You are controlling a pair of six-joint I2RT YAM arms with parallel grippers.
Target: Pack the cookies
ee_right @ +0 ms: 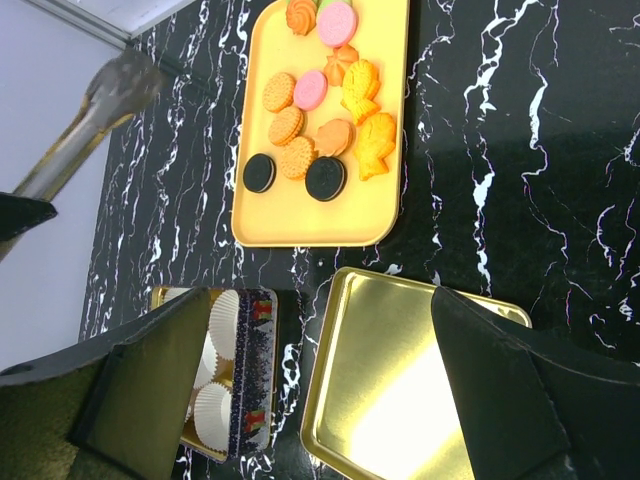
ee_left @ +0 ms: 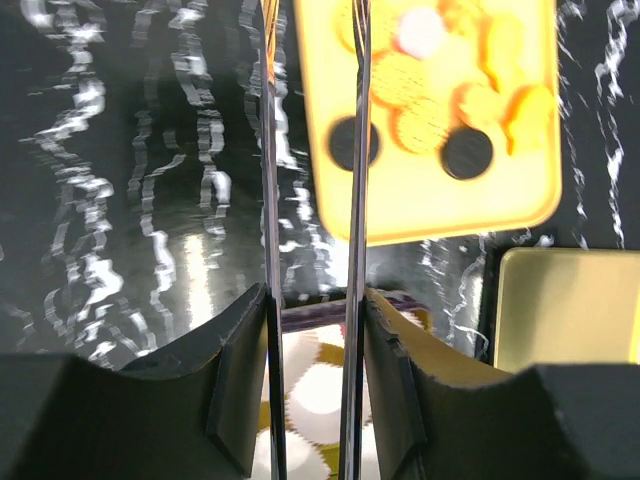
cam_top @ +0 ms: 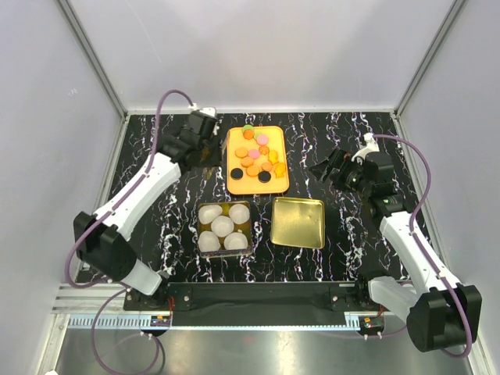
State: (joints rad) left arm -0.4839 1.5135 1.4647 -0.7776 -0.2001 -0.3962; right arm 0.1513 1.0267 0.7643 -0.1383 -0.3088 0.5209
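Note:
The cookies (cam_top: 256,156) lie on an orange tray (cam_top: 269,186): mostly orange discs, some pink, green, two black. They also show in the left wrist view (ee_left: 420,90) and the right wrist view (ee_right: 320,120). My left gripper (cam_top: 207,148) hovers just left of the tray, shut on metal tongs (ee_left: 358,200). The tong blades reach over the tray's near left corner, slightly apart and empty. The tongs also show in the right wrist view (ee_right: 85,125). My right gripper (cam_top: 328,168) is open and empty, above the table right of the tray.
An open tin (cam_top: 199,226) holding several white paper cups (cam_top: 223,226) stands in front of the tray. Its gold lid (cam_top: 298,223) lies upside down to the right. Grey walls close the table on three sides.

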